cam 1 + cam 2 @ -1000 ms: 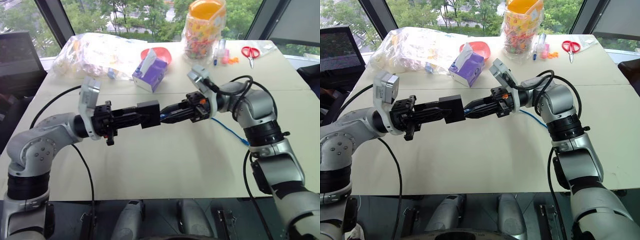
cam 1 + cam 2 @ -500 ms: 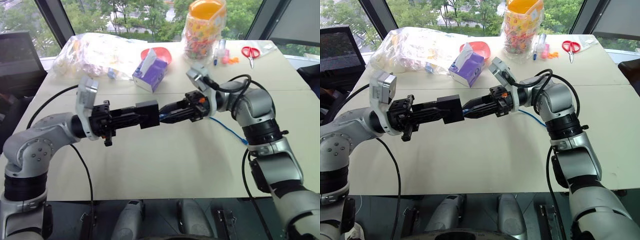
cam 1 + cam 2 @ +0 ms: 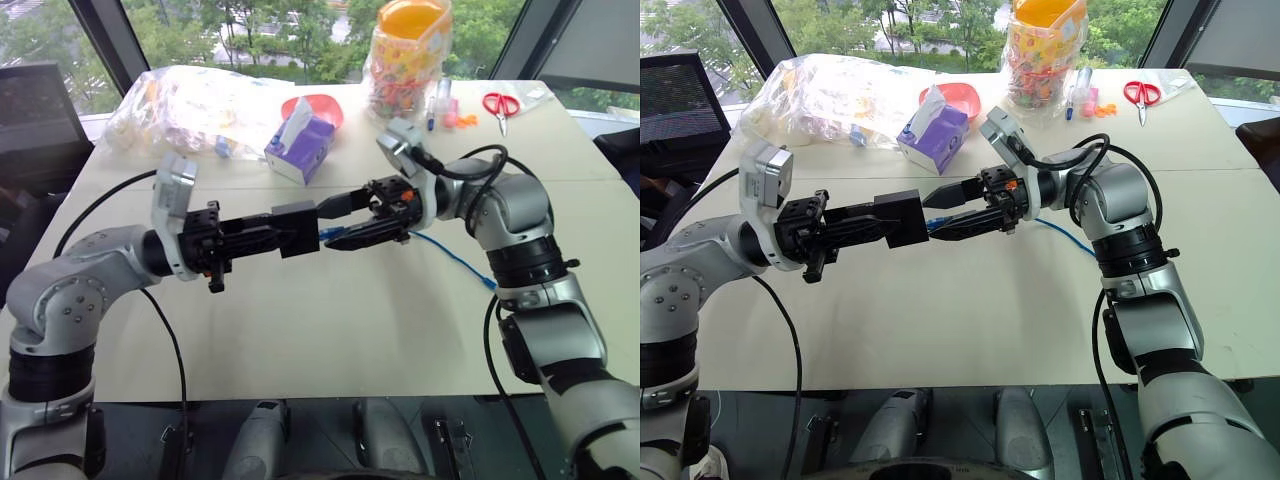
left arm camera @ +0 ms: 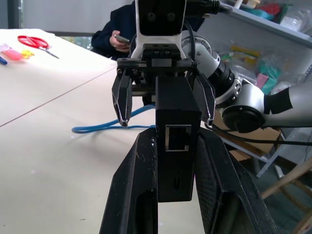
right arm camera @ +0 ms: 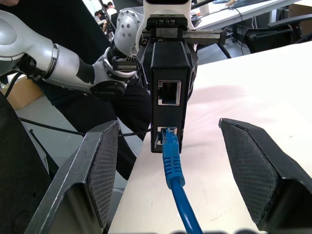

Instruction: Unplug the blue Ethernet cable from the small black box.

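Note:
My left gripper is shut on the small black box and holds it level above the table. The blue Ethernet cable has its plug in the lower of the box's two ports; the upper port is bare. My right gripper faces the box, open, with one finger on each side of the plug, neither touching it. From there the cable droops to the table under my right forearm. In the left wrist view the box sits between my left fingers.
A purple tissue box, a red bowl and a crumpled plastic bag lie at the back of the table. A candy jar, markers and red scissors stand back right. A seated person is beyond the table.
My right gripper's fingers have spread apart from around the cable's plug. Both arms and the box stayed in place.

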Motion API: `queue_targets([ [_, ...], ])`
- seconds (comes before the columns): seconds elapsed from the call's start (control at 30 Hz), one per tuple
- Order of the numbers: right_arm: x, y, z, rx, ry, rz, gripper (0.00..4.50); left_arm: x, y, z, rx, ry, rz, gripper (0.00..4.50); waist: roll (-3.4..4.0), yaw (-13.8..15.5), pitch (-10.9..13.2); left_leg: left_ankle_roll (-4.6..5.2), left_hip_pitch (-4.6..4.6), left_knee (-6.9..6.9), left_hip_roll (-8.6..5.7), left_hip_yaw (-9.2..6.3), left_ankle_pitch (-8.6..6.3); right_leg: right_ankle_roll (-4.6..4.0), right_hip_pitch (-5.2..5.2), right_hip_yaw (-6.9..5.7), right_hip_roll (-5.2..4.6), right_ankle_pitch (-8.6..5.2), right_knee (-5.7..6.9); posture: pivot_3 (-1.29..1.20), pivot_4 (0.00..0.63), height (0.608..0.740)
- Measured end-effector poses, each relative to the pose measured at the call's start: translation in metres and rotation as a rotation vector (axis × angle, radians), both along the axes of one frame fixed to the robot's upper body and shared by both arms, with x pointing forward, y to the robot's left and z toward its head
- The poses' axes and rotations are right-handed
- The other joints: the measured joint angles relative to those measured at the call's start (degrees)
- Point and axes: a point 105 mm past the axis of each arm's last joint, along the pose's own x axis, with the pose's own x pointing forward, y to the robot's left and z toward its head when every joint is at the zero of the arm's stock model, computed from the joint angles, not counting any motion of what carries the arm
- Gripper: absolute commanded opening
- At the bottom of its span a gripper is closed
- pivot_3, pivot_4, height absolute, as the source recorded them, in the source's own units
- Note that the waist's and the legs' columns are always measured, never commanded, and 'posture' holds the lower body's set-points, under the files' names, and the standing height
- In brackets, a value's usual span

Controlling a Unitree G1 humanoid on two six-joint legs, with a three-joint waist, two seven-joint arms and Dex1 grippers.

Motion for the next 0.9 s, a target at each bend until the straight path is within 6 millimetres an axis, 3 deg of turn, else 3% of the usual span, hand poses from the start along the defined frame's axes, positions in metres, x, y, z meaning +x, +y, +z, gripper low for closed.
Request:
queue_targets([
  [0.1,0.0,0.0002,-0.0003,-0.001,-0.002,0.0,2.67,0.0,0.0,0.0,0.0,0.0,0.0,0.44,0.0,0.0,0.0,0.0,0.0,0.0,0.0,0.0,0.0,0.0,0.0,0.0,0.0,0.0,0.0,0.0,0.15,0.74],
  [0.27,0.0007,-0.0008,-0.004,-0.008,-0.004,-0.008,0.3,0.0002,0.0001,0.0001,0.0,0.0,0.002,0.44,0.0,0.02,0.0,0.0,0.0,0.0,0.0,0.0,0.0,0.0,0.0,0.0,0.0,0.0,0.0,0.0,0.15,0.74],
  [0.3,0.0004,-0.001,-0.0045,-0.007,-0.004,-0.007,0.07,0.0006,0.0003,-0.0001,0.001,0.0,0.005,0.44,0.0,0.01,0.0,0.0,0.0,0.0,0.0,0.0,0.0,0.0,0.0,0.0,0.0,0.0,0.0,0.0,0.15,0.74],
  [0.57,0.0002,-0.0011,-0.0046,-0.006,-0.009,-0.005,0.07,0.0007,0.0003,-0.0001,0.001,0.0,0.006,0.44,0.0,0.01,0.0,0.0,0.0,0.0,0.0,0.0,0.0,0.0,0.0,0.0,0.0,0.0,0.0,0.0,0.15,0.74],
  [0.67,-0.0008,-0.0011,-0.0047,-0.007,-0.013,-0.002,1.14,0.0008,0.0003,-0.0001,0.001,0.0,0.006,0.44,0.0,0.0,0.0,0.0,0.0,0.0,0.0,0.0,0.0,0.0,0.0,0.0,0.0,0.0,0.0,0.0,0.15,0.74],
  [0.77,-0.0016,-0.0008,-0.0053,-0.011,-0.016,-0.001,2.56,0.0009,0.0003,0.0,0.0,0.0,0.007,0.44,0.0,0.0,0.0,0.0,0.0,0.0,0.0,0.0,0.0,0.0,-0.01,0.0,0.0,0.0,0.0,0.0,0.15,0.74],
  [0.9,-0.0018,-0.0009,-0.0061,-0.011,-0.014,-0.001,2.56,0.0009,0.0002,0.0001,-0.002,-0.001,0.006,0.44,0.0,0.0,0.0,0.0,0.0,0.0,0.0,0.01,0.0,0.0,0.0,0.0,0.0,0.0,0.0,0.0,0.15,0.74],
])
